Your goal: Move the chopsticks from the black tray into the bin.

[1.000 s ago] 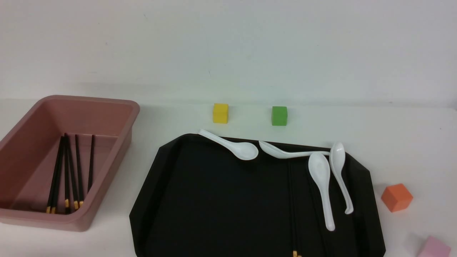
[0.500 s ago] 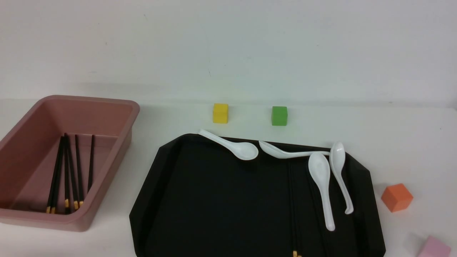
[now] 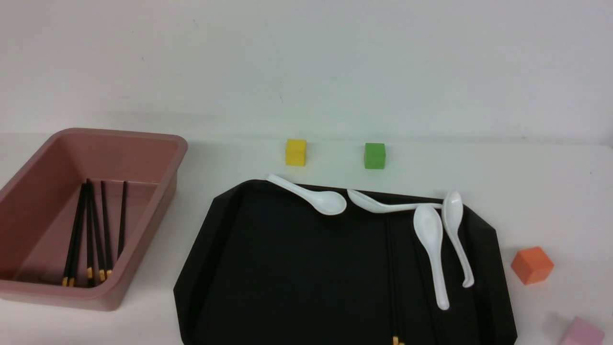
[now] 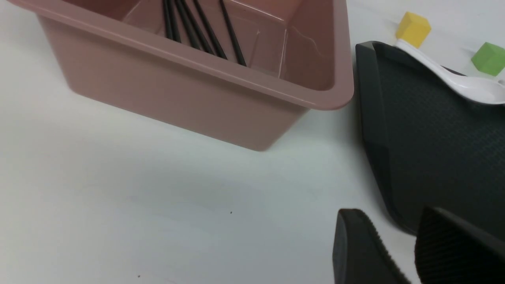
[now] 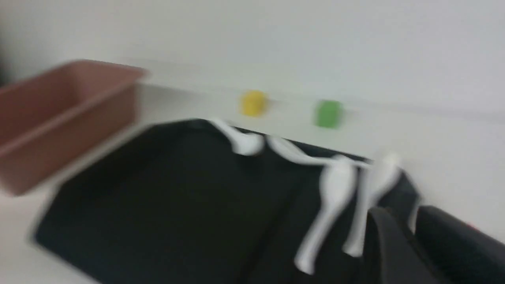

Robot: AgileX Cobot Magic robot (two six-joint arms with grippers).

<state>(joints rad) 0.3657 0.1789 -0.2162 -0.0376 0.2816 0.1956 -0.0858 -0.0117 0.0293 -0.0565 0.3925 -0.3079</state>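
Note:
The black tray (image 3: 287,268) lies in the middle of the table. A pair of black chopsticks (image 3: 392,268) lies lengthwise on its right half, barely visible against it, gold ends (image 3: 396,340) at the near edge. Several more chopsticks (image 3: 91,230) lie inside the pink bin (image 3: 124,134) at the left. Neither arm shows in the front view. My left gripper (image 4: 388,225) hovers part open and empty over the table in front of the bin (image 4: 177,90) and the tray (image 4: 434,138). My right gripper (image 5: 402,221), blurred, hangs in front of the tray, short of the spoons (image 5: 335,189), its jaws slightly apart with nothing between them.
Several white soup spoons (image 3: 431,239) lie along the tray's far and right parts. A yellow cube (image 3: 296,152) and a green cube (image 3: 374,155) stand behind the tray. An orange cube (image 3: 531,264) and a pink cube (image 3: 582,331) sit to its right.

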